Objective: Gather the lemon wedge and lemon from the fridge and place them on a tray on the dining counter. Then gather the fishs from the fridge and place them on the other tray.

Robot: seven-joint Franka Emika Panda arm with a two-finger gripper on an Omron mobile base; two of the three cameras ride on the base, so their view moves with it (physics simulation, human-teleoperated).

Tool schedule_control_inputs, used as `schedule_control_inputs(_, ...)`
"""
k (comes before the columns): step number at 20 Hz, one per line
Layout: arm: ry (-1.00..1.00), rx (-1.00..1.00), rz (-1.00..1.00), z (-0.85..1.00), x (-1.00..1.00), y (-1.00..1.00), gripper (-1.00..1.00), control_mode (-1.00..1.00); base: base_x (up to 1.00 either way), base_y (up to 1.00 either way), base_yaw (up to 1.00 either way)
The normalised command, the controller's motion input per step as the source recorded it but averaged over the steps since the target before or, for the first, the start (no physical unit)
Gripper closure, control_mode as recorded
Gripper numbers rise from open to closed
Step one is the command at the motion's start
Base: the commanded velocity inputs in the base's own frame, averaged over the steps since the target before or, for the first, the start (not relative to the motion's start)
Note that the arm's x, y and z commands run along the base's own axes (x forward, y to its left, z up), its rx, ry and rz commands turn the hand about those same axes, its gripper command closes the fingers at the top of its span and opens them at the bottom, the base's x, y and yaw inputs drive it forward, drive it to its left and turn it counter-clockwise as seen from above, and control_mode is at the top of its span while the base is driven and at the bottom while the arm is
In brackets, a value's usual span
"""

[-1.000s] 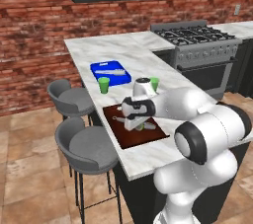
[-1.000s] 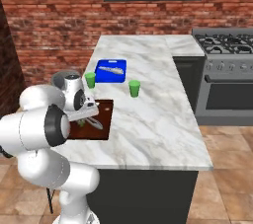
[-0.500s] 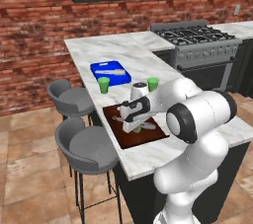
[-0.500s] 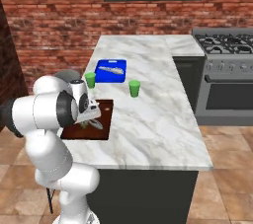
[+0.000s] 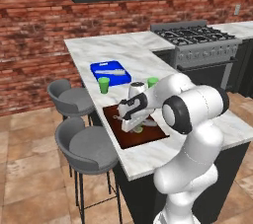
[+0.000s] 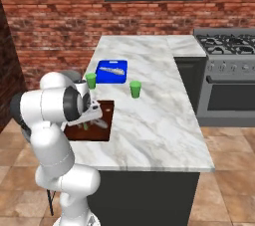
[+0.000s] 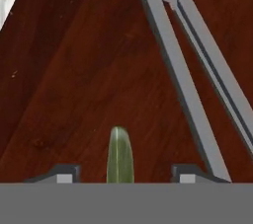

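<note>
Since the earlier frame the end effector point(image 7: 118, 178) has parted its jaws; a green wedge-like piece point(image 7: 120, 156) lies between them, low centre, on the reddish-brown tray point(image 7: 74, 70) beside grey tongs point(image 7: 192, 75).

Tray point(image 7: 74, 70) dark matt wood-like; dining counter point(image 6: 149, 100) glossy marble.

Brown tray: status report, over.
Gripper open, low over brown tray. Green wedge between fingertips, not gripped. Grey tongs lying alongside on tray.

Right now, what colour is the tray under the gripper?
Dark reddish-brown; the tray under the gripper shows best in the hand view.
</note>
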Motion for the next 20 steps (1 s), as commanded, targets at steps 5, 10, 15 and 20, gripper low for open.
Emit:
schedule_control_inputs(5,0.0,0.0,0.07,0.33,-0.16,0.0,-1.0,-1.0,0.0,0.0,0.0)
schedule_control_inputs(10,-0.03,0.0,0.09,0.51,-0.26,0.0,-1.0,-1.0,0.0,0.0,0.0)
schedule_control_inputs(15,-0.03,0.0,0.03,0.71,-0.34,-0.08,-1.0,-1.0,0.0,0.0,0.0)
schedule_control_inputs(20,-0.01,0.0,-0.03,0.59,-0.5,-0.23,-1.0,-1.0,0.0,0.0,0.0)
